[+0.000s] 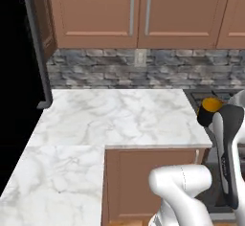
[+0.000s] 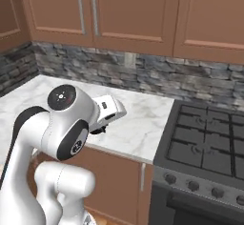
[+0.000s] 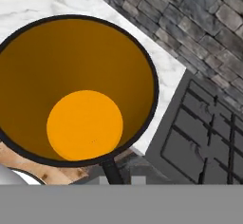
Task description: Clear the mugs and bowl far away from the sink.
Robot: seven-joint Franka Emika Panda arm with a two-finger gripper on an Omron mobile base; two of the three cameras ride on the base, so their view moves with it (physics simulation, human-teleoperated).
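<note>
A black mug [image 3: 78, 90] with an orange inside sits close under the hand camera, its round mouth facing it. My gripper [image 3: 112, 170] is shut on the mug's handle, which shows dark at the rim's near edge. From the left base view the mug [image 1: 209, 108] hangs at the counter's right end, by the stove's corner and partly behind my forearm. In the right base view my white hand [image 2: 107, 108] reaches over the counter's front edge. The bowl and the sink are out of view.
A white marble counter [image 1: 119, 115] runs in an L shape, with a brown cabinet front below it. A black gas stove [image 2: 205, 143] adjoins its right end. A stone backsplash [image 1: 143, 72] and wooden wall cabinets [image 1: 139, 9] rise behind. A tall dark panel [image 1: 33, 43] stands at the left.
</note>
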